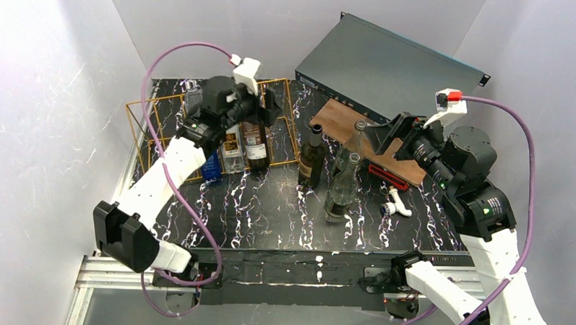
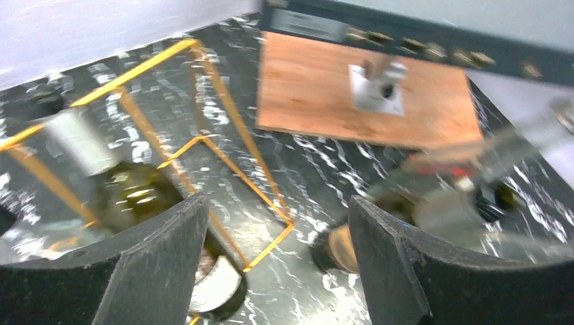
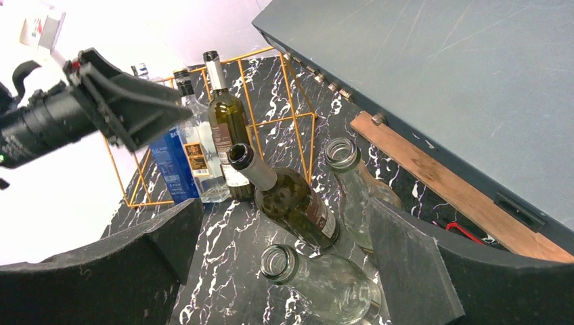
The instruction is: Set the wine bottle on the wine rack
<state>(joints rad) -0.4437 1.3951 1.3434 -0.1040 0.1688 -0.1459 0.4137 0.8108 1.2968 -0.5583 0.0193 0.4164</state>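
Shows the left gripper [image 2: 276, 220] with its fingers [image 2: 159, 261] spread wide, clamping nothing. Puts that gripper just above the right end of the wine rack [image 2: 142, 70]. Finds the wine bottle [image 3: 227, 128] directly beneath: dark green, foil on the neck, pale label, standing upright within the rack's wire frame near that right end; cannot tell which bay. Places a clear labelled bottle [image 3: 201, 152] just beside it, toward the rack's left, and a blue bottle [image 3: 170, 169] next along the same way.

Shows the right gripper [image 3: 284, 210] well to the right of the rack, its fingers [image 3: 413, 271] also parted around empty air. Sets a dark open-necked bottle [image 1: 312, 157] upright just off the rack's right end, then a clear glass bottle [image 1: 342, 187] and a second clear bottle [image 1: 359, 135] further right. Lays a wooden board [image 1: 341, 119] flat to the right of the rack, behind those bottles, with a grey metal case [image 1: 390, 65] behind the board. Leaves a red tool [image 1: 386, 173] and a white pipe fitting [image 1: 398, 204] furthest right of the rack, on the black marbled table [image 1: 269, 216].
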